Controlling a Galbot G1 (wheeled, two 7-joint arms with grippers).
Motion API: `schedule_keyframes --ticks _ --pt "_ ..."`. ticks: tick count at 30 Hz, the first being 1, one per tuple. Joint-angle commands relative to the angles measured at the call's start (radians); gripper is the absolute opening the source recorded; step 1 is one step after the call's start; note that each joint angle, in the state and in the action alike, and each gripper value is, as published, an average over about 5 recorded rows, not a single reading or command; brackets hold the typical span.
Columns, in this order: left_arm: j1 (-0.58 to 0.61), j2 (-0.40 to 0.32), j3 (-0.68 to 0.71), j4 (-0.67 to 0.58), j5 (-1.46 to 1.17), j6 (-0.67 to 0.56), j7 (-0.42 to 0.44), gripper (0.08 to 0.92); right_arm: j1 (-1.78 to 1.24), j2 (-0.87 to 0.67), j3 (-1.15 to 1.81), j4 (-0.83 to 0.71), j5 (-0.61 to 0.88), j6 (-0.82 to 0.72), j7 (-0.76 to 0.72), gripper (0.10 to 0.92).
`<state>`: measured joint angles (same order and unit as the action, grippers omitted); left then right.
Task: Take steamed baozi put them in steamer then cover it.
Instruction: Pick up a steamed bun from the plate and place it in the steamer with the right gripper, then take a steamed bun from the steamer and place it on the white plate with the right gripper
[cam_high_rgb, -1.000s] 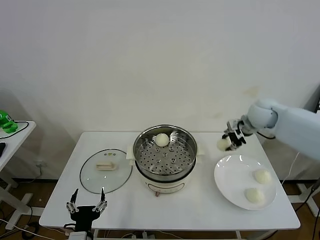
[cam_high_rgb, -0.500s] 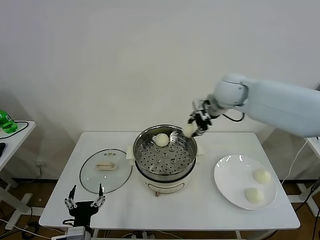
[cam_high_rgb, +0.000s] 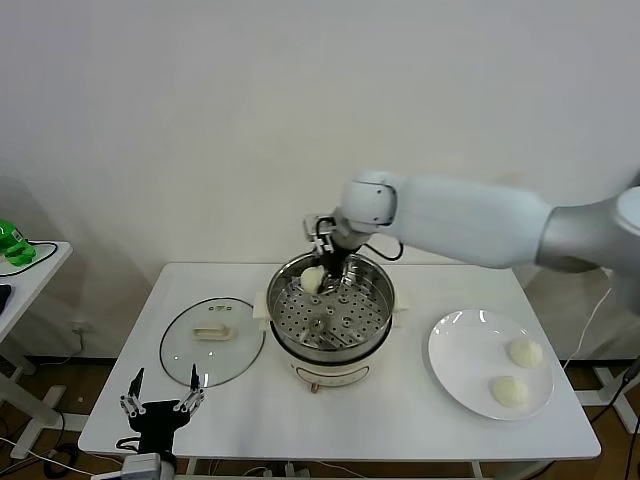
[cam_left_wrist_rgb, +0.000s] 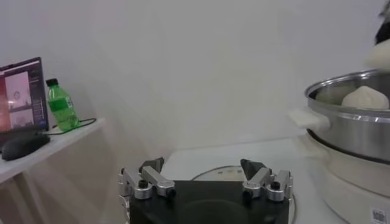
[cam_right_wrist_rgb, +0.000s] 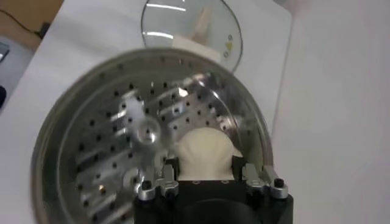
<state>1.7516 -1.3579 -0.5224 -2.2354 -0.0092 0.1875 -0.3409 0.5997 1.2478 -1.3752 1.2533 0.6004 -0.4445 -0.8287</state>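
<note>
Baozi (cam_right_wrist_rgb: 205, 152) clamped in right pincer (cam_high_rgb: 326, 262) — I hold it low over rear of steamer (cam_high_rgb: 372, 312) so drop is short onto perforated tray. In head view a bun (cam_high_rgb: 312, 280) shows at rear of tray, just beside pincer. Two more wait on plate (cam_high_rgb: 455, 375). Cover (cam_high_rgb: 212, 340) lies flat on desk (cam_high_rgb: 420, 420), left of steamer — ready for left pincer (cam_high_rgb: 160, 405), parked wide open, empty.

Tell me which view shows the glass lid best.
Head view: the cover lies flat and whole on the table, on the left side of the steamer, cream handle up. Right wrist view catches only part of it beyond the steamer rim. Left wrist view shows only a sliver of its rim behind the left gripper.
</note>
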Motion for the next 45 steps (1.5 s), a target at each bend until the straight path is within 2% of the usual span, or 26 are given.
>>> schedule_keyframes --ticks 1,25,27,33,36,45 --pt "-0.001 0.003 -0.005 -0.008 -0.007 0.0 0.0 0.823 -0.058 0.1 0.002 -0.075 0.048 -0.045 0.017 0.537" --pt "0.009 0.007 -0.005 -0.018 -0.003 -0.004 0.0 0.823 -0.128 0.119 0.009 -0.115 0.013 -0.1 0.05 0.549" --pt "0.01 0.007 -0.006 -0.018 -0.003 -0.004 0.0 0.823 -0.131 0.119 0.011 -0.114 0.013 -0.101 0.053 0.578" --pt "0.008 0.005 -0.005 -0.015 -0.002 -0.003 -0.001 0.823 -0.109 0.1 0.01 -0.089 0.006 -0.107 0.054 0.746" --pt "0.008 0.003 -0.003 -0.012 0.001 -0.003 -0.001 0.823 -0.081 0.075 0.009 -0.064 0.005 -0.11 0.057 0.805" --pt "0.009 0.014 -0.003 -0.008 0.0 -0.001 0.0 0.823 0.059 -0.095 0.012 0.088 -0.01 -0.105 0.061 0.823"
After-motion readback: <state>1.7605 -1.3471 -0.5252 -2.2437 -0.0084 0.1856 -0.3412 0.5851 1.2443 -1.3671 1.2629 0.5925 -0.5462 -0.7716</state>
